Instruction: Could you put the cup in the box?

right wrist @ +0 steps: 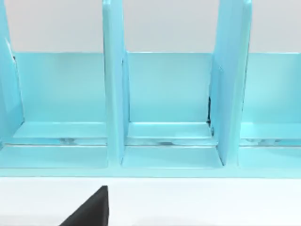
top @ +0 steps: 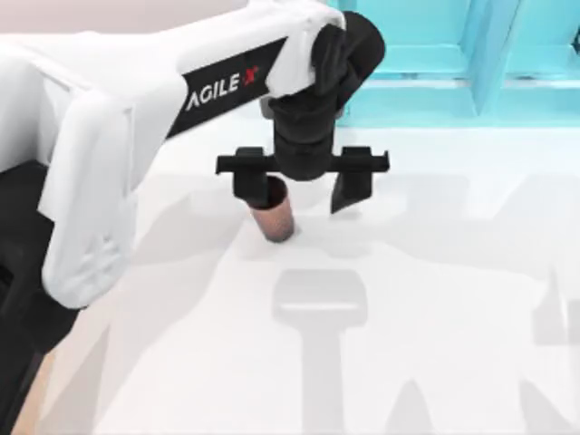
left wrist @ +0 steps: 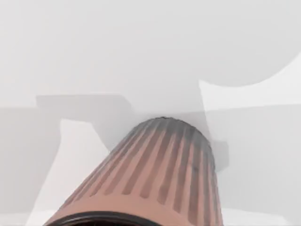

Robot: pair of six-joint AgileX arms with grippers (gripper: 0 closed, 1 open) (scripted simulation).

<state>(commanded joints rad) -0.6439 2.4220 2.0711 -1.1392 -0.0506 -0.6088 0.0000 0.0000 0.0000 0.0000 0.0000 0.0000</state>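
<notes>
Below my left gripper [top: 302, 186], whose fingers stand wide apart, the cup [top: 276, 216] sits off-centre near one finger, so a grasp needs realignment.

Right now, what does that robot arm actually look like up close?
The left arm has chunky white casing with rounded edges, plus a black panel lettered AGILEX in white, its X red. Its wrist and left gripper are matte black: a wide crossbar carrying two blocky fingers. No loose cables show.
</notes>
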